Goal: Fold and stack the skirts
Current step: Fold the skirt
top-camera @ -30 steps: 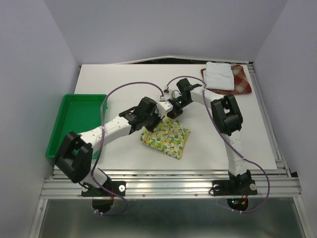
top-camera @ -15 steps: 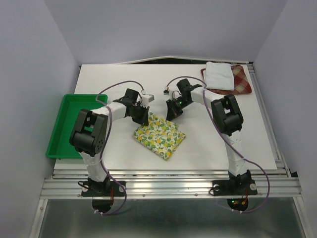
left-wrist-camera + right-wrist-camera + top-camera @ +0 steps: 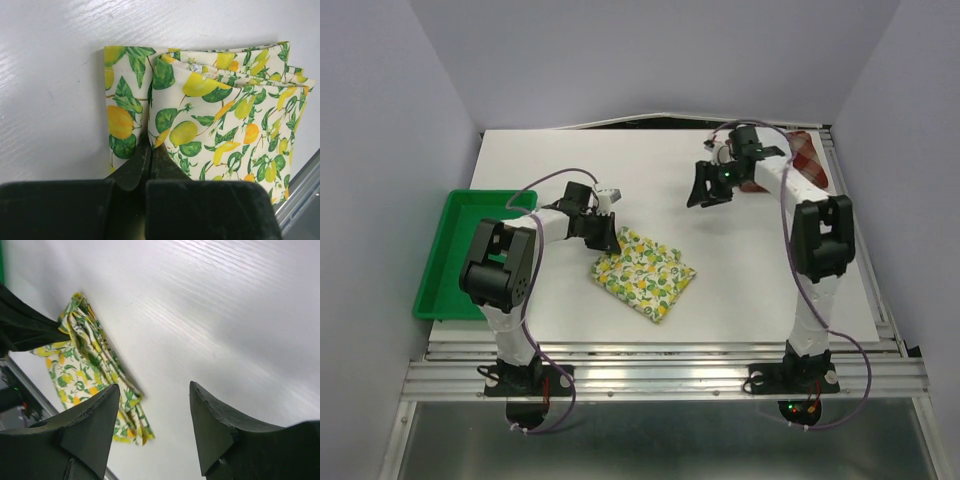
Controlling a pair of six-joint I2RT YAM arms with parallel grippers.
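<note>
Lying folded on the table (image 3: 570, 160), the fruit-print skirt (image 3: 642, 270) is touched at its far-left edge by the left gripper (image 3: 150, 150), fingers pressed together. The right gripper (image 3: 155, 387) is held spread and empty, well apart from it.

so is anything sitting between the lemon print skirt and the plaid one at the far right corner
Nothing lies on the table between the fruit-print skirt and the plaid skirt. But the open right gripper hangs over that line, and its arm hides most of the plaid skirt.
</note>
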